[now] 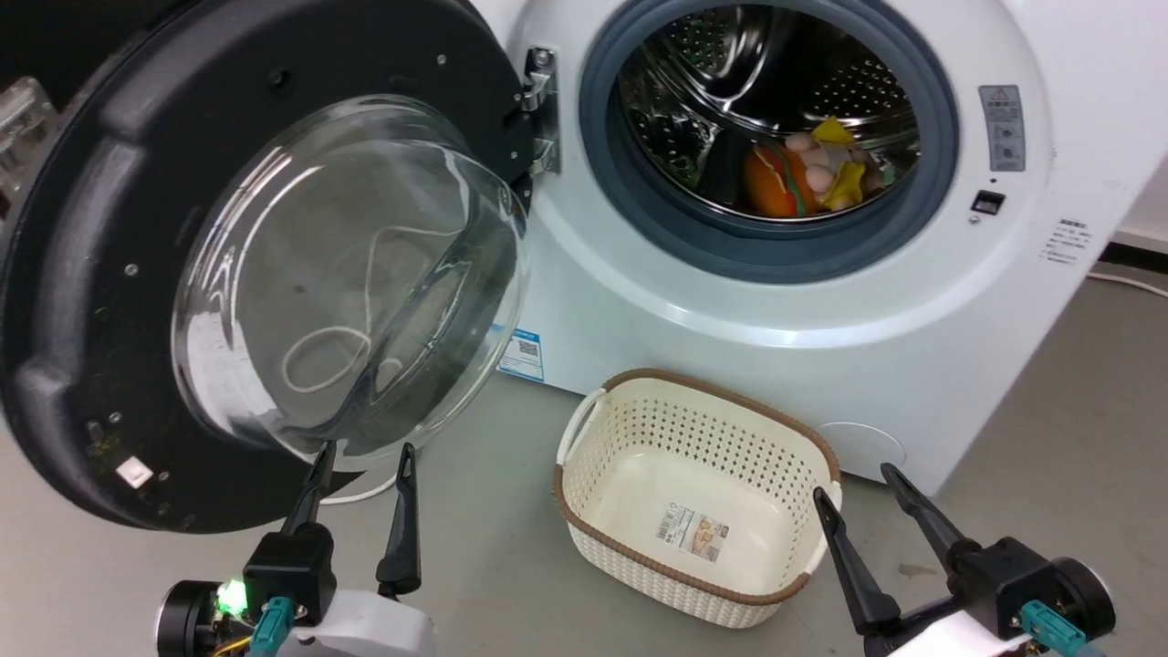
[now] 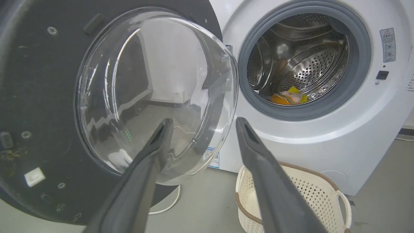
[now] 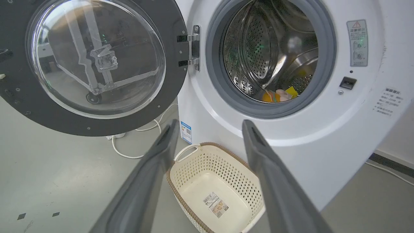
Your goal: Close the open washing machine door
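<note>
The washing machine door stands swung wide open to the left of the washing machine, its black rim and bulging glass bowl facing me, its hinge at its right. My left gripper is open just below the glass bowl, fingertips close under its lower edge. In the left wrist view that gripper points at the bowl. My right gripper is open at the lower right, fingertips by the basket's right rim. The drum holds coloured toys.
A cream perforated basket sits on the grey floor in front of the machine, between my two grippers. A white cable lies on the floor under the door. Bare floor stretches to the right of the machine.
</note>
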Controlling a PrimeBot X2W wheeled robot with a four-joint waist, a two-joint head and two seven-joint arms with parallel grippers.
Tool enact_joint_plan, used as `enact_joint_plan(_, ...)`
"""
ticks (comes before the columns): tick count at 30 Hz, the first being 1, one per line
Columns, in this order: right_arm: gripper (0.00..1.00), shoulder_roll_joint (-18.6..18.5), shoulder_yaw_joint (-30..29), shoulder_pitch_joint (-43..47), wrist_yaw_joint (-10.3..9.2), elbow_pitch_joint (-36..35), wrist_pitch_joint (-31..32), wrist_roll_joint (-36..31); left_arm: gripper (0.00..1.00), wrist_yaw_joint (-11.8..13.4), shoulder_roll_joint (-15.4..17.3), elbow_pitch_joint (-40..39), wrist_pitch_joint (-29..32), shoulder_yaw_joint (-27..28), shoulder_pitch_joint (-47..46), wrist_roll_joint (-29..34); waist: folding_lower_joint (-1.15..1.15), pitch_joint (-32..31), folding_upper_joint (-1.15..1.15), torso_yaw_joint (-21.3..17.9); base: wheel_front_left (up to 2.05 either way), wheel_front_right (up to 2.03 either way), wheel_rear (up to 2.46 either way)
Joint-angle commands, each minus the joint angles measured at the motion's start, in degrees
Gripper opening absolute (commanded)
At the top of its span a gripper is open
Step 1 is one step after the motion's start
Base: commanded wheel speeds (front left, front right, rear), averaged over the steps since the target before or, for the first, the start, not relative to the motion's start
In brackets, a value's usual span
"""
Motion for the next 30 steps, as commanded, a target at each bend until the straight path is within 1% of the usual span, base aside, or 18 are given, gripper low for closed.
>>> enact_joint_plan(1,1.00,-0.43,0.43,-0.45,0.02,0.16,-0.66,0.52,1.00,0.20,0.09,-0.31,-0.68,-0.05,0.77,-0.28,0.00,-0.11,0.00,0.51,0.00,0.00,0.00)
enact_joint_plan(19,1.00,-0.19,0.88,1.75,0.03,-0.64,-2.81,1.58,1.00,-0.80,0.61,0.47,-2.83,-0.98,0.76,-0.79,0.00,-0.83,0.00,4.30,0.00,0.00,0.00)
enact_joint_plan(20,1.00,-0.19,0.86,1.90,0.03,-0.62,-2.93,1.55,0.61,-1.00,0.65,0.61,-2.95,-1.07,0.75,-0.96,0.00,-0.84,0.00,4.54,0.00,0.00,0.00)
enact_joint_plan(21,1.00,-0.18,0.80,2.06,0.03,-0.61,-3.05,1.49,0.00,-1.19,0.71,0.71,-3.07,-1.16,0.71,-1.08,0.00,-0.84,0.00,4.78,0.00,0.00,0.00)
enact_joint_plan(26,1.00,0.15,-0.24,3.22,0.03,-0.46,-3.64,1.53,0.00,-2.22,0.62,-0.28,-3.67,-0.55,0.00,-3.19,0.00,-0.78,0.00,6.05,0.00,0.00,0.00)
enact_joint_plan(30,1.00,0.63,-1.06,4.39,0.03,-0.57,-4.12,1.68,0.00,-3.33,0.84,-2.52,-4.15,2.82,-1.61,-7.32,0.00,-0.30,0.00,6.63,0.00,0.00,0.00)
